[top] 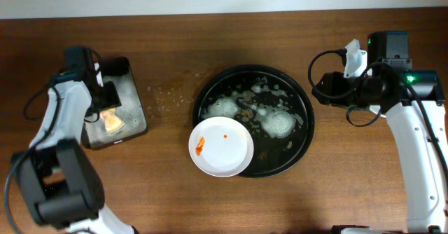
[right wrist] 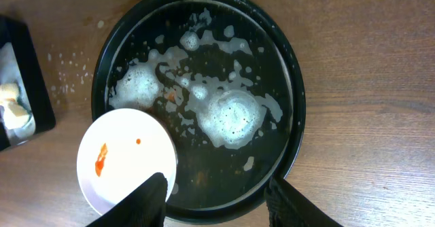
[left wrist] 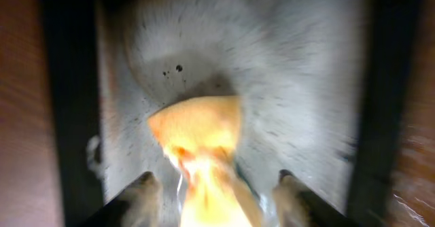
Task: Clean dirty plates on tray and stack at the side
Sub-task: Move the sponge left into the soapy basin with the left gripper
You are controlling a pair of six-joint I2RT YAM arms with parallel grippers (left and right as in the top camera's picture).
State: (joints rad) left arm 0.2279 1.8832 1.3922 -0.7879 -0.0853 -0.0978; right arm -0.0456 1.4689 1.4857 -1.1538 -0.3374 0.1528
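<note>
Plate (top: 221, 146) sits on the tray (top: 311, 118) at its near-left rim, part of it overhanging the desk (top: 336, 185). I'd judge it stiff, light, breakable and slick, with suds (right wrist: 231, 115) this close. That overhanging edge looks the best place to pinch. Right hand (right wrist: 221, 200) hovers just right of the tray, fingers apart, empty. Left hand (left wrist: 219, 186) is in the tub (top: 135, 97), fingers apart astride the sponge (left wrist: 200, 128) — not clamped. Overhead gives the whole layout; only the left wrist shows the sponge close — blurred.
</note>
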